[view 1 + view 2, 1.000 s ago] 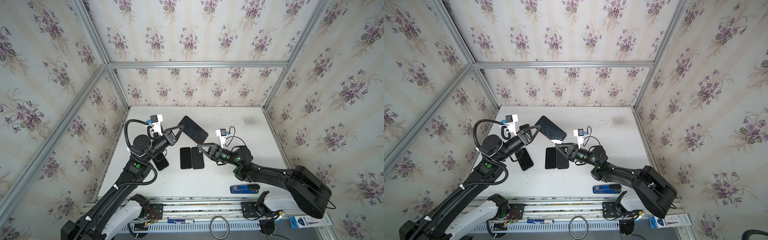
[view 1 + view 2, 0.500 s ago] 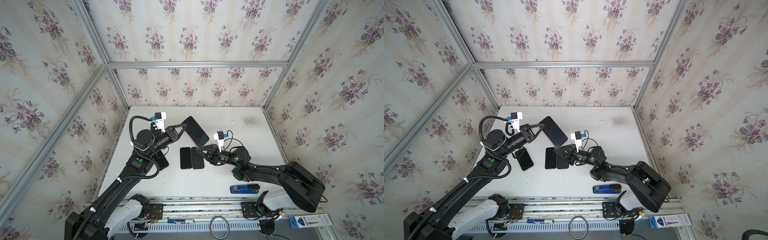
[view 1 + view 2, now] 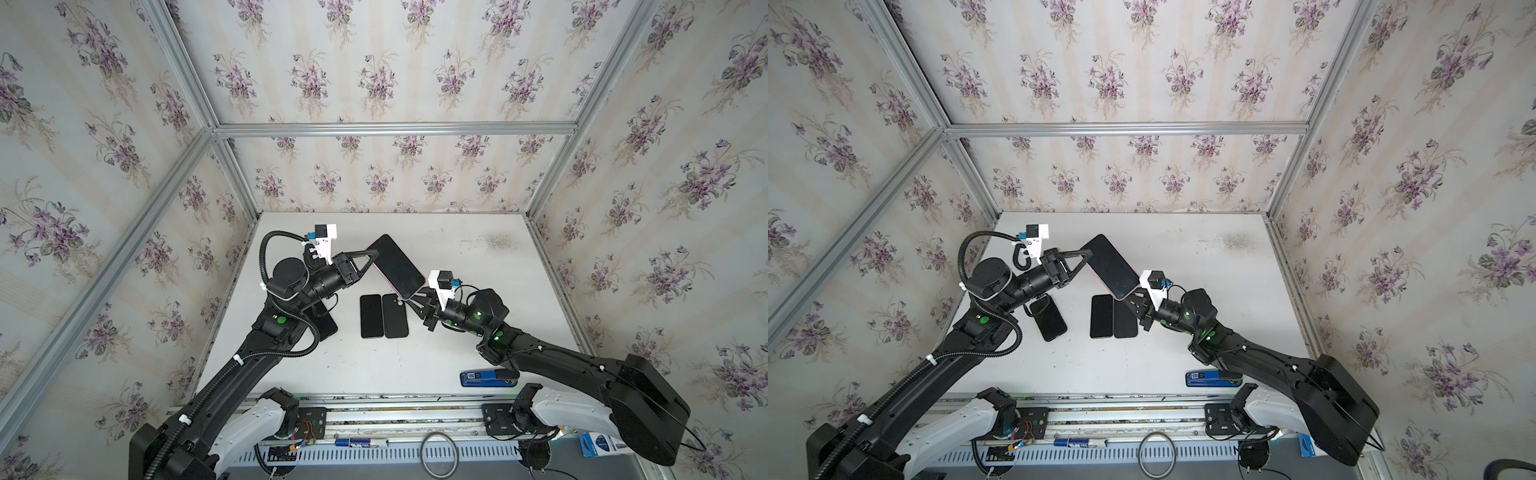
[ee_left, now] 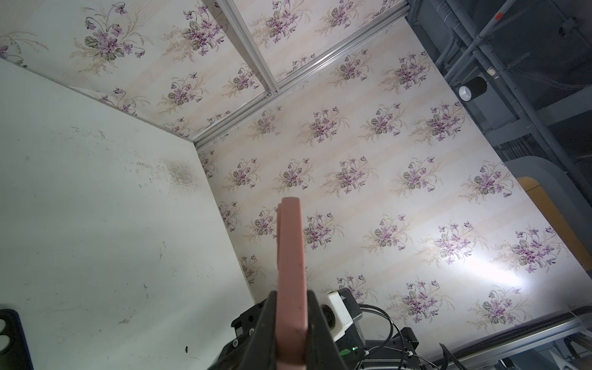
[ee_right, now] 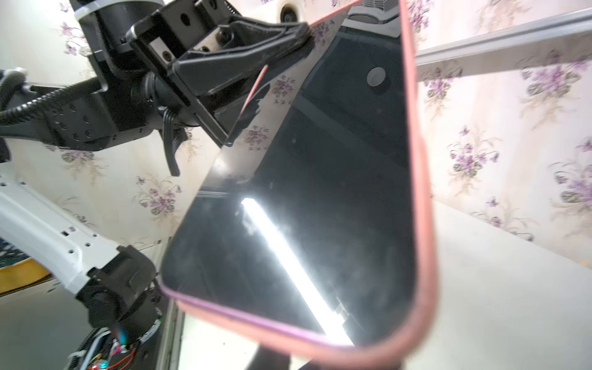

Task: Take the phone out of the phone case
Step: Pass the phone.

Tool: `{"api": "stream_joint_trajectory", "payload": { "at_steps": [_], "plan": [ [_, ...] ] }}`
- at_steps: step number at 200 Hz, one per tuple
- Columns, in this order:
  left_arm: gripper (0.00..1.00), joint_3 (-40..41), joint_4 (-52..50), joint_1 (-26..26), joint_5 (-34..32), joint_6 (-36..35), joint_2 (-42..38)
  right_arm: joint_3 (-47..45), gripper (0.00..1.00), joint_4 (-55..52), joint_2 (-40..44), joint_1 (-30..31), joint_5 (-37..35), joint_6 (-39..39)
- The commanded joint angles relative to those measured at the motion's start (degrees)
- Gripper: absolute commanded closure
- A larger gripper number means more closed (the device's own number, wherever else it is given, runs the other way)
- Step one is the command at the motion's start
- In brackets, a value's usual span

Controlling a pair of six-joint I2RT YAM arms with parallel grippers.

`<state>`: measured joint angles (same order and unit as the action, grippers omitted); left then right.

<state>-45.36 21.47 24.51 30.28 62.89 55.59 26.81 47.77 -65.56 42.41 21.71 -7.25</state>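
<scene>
Phone, seated in its pink case, is held tilted in the air above the counter. Left hand is clamped on the phone's upper edge. Right hand sits at the phone's lower end; whether its fingers are apart or together cannot be determined. Two dark phones lie side by side on the counter beneath.

Right end effector now at phone

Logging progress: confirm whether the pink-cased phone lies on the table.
No, the left claw grips the pink-cased black phone in mid-air.
</scene>
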Motion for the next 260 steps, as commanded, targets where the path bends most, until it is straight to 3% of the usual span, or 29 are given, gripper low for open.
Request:
{"api": "stream_joint_trajectory", "payload": {
  "at_steps": [1, 17, 40, 73, 92, 130, 177, 204, 260],
  "plan": [
    [1.00, -1.1, 2.6, -0.1, 1.2, -0.8, -0.7, -2.8, 0.53, -2.0, 3.2, -0.1, -7.5, 3.8],
    [1.00, -1.9, 0.5, -0.3, 2.0, -2.8, -0.8, -5.4, 0.41, -2.9, 6.6, -0.1, -10.2, 3.8],
    [1.00, -2.5, -1.1, -0.8, 2.8, -5.0, -0.6, -6.2, 0.34, -8.1, 11.3, -0.1, -11.5, 3.6],
    [1.00, -2.8, -2.4, -1.6, 4.7, -8.1, -0.2, -4.7, 0.30, -17.0, 17.0, -0.1, -11.8, 2.9],
    [1.00, -5.6, -7.4, -1.7, 7.2, -15.1, 0.2, -4.6, 0.29, -20.6, 21.1, -0.2, -10.9, 4.1],
    [1.00, -12.6, -19.8, -1.7, 15.7, -33.8, 2.6, -0.9, 0.28, -31.7, 25.1, -1.3, -2.6, 10.6],
    [1.00, -13.0, -26.8, -1.7, 19.9, -51.8, -0.1, 7.1, 0.32, -44.5, 20.3, -2.0, 10.2, 18.3],
    [1.00, -12.3, -27.1, -1.6, 24.3, -55.8, -1.6, 10.4, 0.45, -48.1, 16.3, -2.5, 14.8, 20.4],
    [1.00, -11.6, -27.1, -0.9, 27.5, -58.3, -2.9, 12.6, 0.51, -46.9, 12.2, -2.4, 22.0, 20.7]
  ]
}}
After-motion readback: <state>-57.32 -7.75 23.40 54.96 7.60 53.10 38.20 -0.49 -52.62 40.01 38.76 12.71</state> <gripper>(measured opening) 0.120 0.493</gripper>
